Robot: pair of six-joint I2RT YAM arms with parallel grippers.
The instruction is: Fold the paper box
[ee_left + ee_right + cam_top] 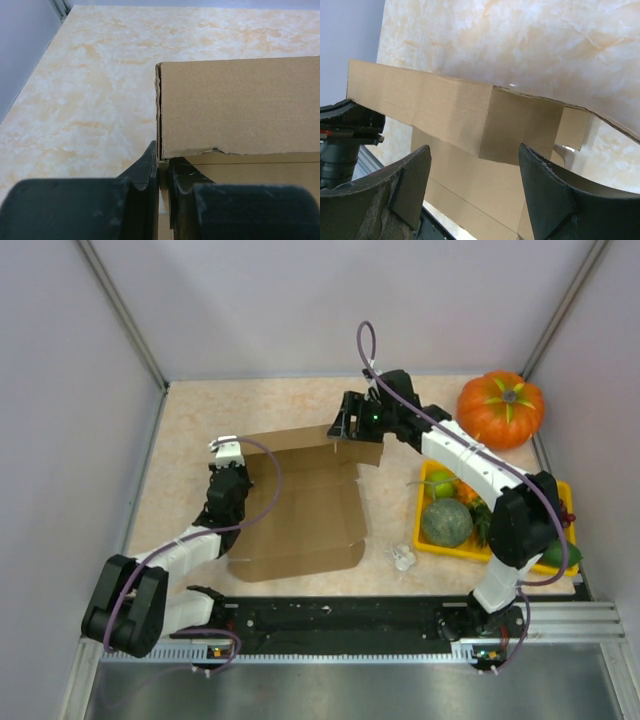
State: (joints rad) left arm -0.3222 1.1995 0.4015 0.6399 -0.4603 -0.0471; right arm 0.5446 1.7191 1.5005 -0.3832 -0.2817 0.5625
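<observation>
The paper box point(300, 505) is a plain brown cardboard sheet in the middle of the table, its far panel folded upright. My left gripper point(226, 472) is at its left edge, shut on a thin cardboard flap point(167, 170) just below the raised panel point(240, 105). My right gripper point(345, 425) is open above the far right corner of the box. In the right wrist view its fingers point(412, 185) stand wide apart over the raised panel point(430, 112) and its folded corner flap point(522, 127), touching nothing.
An orange pumpkin point(501, 408) sits at the far right. A yellow tray point(428, 545) with a green melon point(446, 522) and other fruit stands at the right. A small white object point(403, 558) lies between box and tray. Grey walls enclose the table.
</observation>
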